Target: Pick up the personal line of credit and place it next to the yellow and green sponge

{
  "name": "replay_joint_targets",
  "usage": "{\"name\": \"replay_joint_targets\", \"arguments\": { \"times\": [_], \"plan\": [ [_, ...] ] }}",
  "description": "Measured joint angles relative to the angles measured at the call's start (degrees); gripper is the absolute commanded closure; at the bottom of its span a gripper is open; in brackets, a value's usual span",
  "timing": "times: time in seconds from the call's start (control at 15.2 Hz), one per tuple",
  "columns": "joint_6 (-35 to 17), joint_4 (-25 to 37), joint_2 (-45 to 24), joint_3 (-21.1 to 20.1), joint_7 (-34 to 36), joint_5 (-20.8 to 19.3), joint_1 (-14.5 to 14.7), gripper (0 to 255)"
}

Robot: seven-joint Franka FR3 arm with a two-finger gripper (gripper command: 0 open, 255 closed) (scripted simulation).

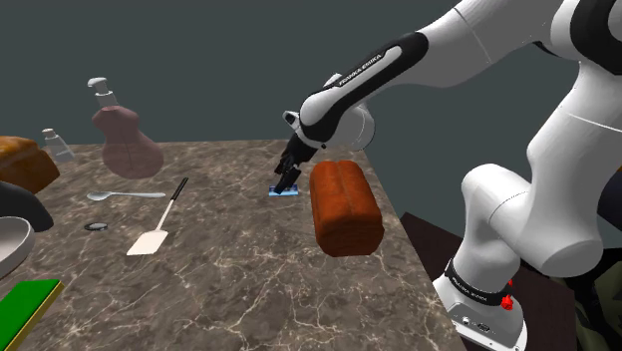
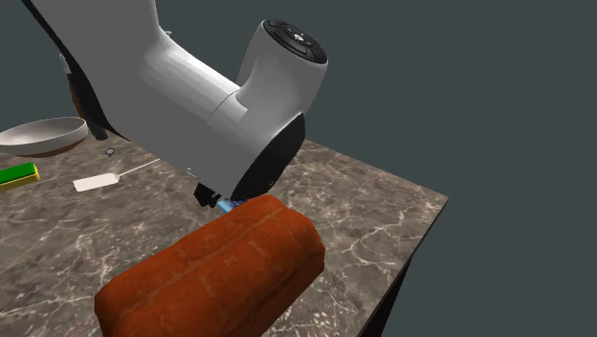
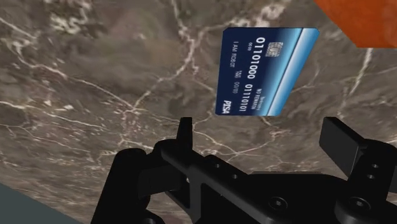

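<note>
Closest in, seen along the hand: gripper (image 3: 261, 130) low over the brown marbled table (image 3: 95, 83), black fingers (image 3: 184, 135) spread wide, clasping nothing. Just beyond the fingertips, the blue card (image 3: 264, 70): flat on the marble, face up, white digits and a small chip showing. In line with the open gap yet ahead of it, not between the fingers, touched by neither. Close by the card's far corner, a slice of orange-brown bread loaf (image 3: 362, 19).

Next, from the shoulder view: hand angled steeply down, tips right above the card, a sliver of blue peeking out beneath them. Bread loaf just beside, on that view's right, near the table's edge. From the second exterior view, bread loaf in front, blue sliver right behind it.

Farther out toward the shoulder view's left: white spatula (image 1: 159, 224) with a dark handle, flat on the table; then a grey spoon (image 1: 125, 195) and a small dark round thing (image 1: 97, 226). Well apart from the card, at that view's lower left corner, the sponge (image 1: 28, 304), green on top, yellow along its side. Near it a pale bowl (image 1: 8, 244), partly cut off.

Farthest back: a brownish bottle (image 1: 125, 135) with a pale cap, a small clear shaker (image 1: 57, 145), a second loaf (image 1: 22, 160) at the picture's edge.
</note>
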State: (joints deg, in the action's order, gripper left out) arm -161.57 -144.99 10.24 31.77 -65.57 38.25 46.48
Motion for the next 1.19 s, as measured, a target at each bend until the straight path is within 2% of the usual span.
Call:
{"name": "replay_joint_targets", "arguments": {
  "times": [0.13, 0.26, 0.59, 0.66, 1.19],
  "plan": [
    [-0.6, 1.1, -2.3, 1.0, -2.9, 4.0, 1.9, 0],
    [-0.8, 1.7, -3.5, 1.4, -4.6, 6.4, 2.8, 0],
    [-0.9, 1.9, -4.0, 1.6, -5.3, 7.2, 3.0, 0],
    [-0.9, 1.9, -4.0, 1.6, -5.3, 7.2, 3.0, 255],
    [-0.9, 1.9, -4.0, 1.6, -5.3, 7.2, 3.0, 255]
  ]
}}
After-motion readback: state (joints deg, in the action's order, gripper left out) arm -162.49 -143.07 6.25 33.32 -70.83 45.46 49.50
